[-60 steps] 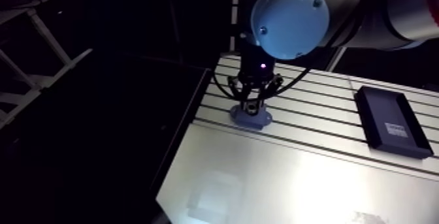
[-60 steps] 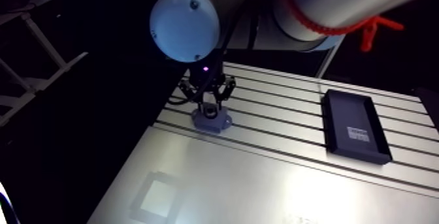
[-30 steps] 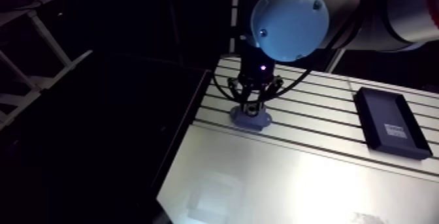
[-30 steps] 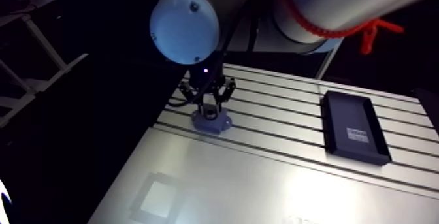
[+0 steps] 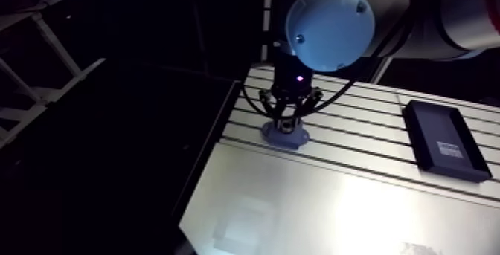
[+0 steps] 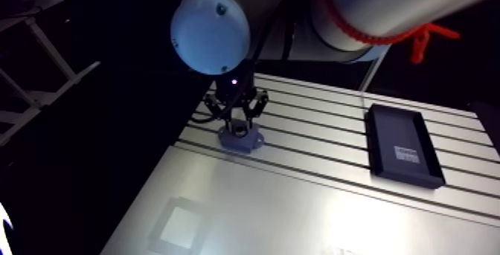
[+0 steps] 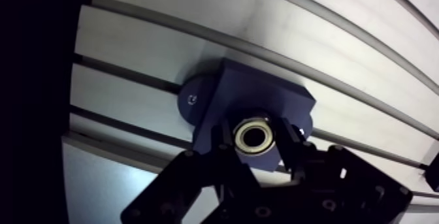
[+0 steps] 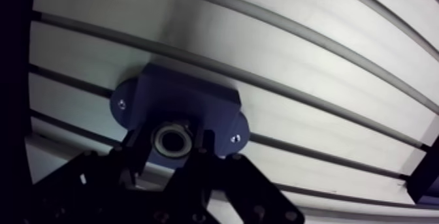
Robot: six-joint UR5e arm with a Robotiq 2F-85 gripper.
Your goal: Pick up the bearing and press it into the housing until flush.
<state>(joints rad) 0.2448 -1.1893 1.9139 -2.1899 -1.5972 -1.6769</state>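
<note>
Barely anything shifts across the earlier arm views and this one, and that is telling. Closest in, in the wrist view, the gripper (image 7: 253, 143) has its two dark fingers (image 7: 223, 140) set narrowly apart, one on each side of the bearing (image 8: 168, 137). They appear pressed against its outer ring, so I judge it clamped rather than released. The bearing, a pale metal ring with a dark centre, sits at the mouth of the bore in the blue housing (image 7: 251, 96). Whether it has started into the bore, or how far it stands proud, I cannot tell, since the fingertips hide its sides.

Just beyond, the housing lies flat on the slotted table (image 7: 313, 37), a small screw showing on its rounded flange. Compared with the earlier arm views, the wrist stands a shade lower over the housing, while the housing keeps its place near the table's edge. My reading is that the pick and the carry are done and the slow downward press is in hand. With so little travel, the fit may be tight or the bearing slightly tilted, which would risk jamming. Seating it flush probably calls for a straight, steady push.

Farther off, well apart from the work, a black case (image 5: 444, 139) lies unmoved on the table.
</note>
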